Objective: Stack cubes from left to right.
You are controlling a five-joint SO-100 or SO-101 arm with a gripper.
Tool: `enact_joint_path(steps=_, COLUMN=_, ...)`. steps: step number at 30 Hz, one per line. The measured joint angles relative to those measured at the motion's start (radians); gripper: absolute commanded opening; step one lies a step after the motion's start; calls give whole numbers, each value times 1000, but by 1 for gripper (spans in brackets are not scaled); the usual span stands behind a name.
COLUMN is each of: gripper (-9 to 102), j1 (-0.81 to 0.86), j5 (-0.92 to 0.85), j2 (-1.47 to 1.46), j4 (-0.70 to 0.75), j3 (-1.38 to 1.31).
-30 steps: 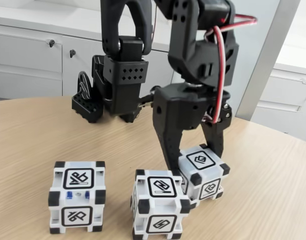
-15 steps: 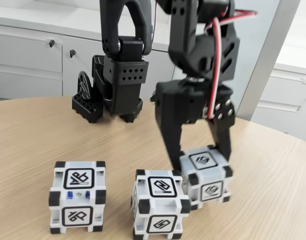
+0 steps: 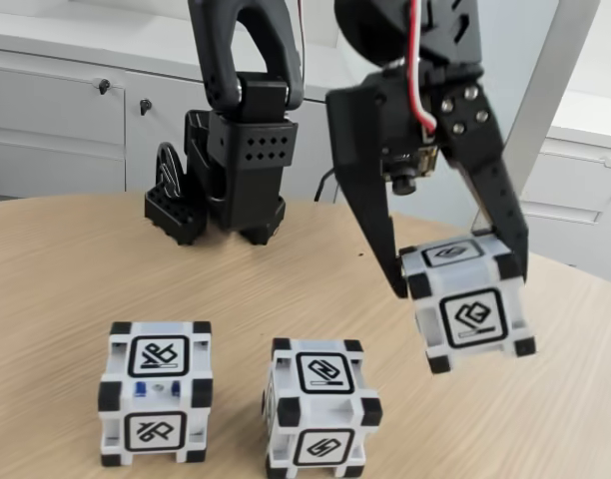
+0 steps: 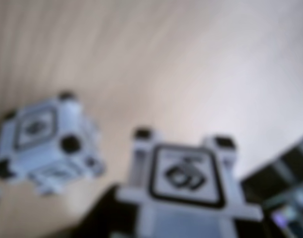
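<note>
The gripper [image 3: 457, 261] clamps a cube [image 3: 467, 303] in the air above the tabletop's [image 3: 66, 269] right side; the middle cube [image 3: 320, 404] sits lower-left, by the front edge.

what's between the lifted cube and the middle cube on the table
Nothing. In the fixed view the held cube hangs in the fingers up and to the right of the middle cube, with only bare table showing between them.

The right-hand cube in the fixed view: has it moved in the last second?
Yes. The gripper has lifted that cube off the table and carried it rightward, away from the middle cube, which stayed put.
</note>
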Motion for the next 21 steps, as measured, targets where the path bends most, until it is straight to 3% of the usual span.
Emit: enact_joint_path(steps=21, gripper=19, j1=109, j5=331, j2=20, j4=3, j3=-6)
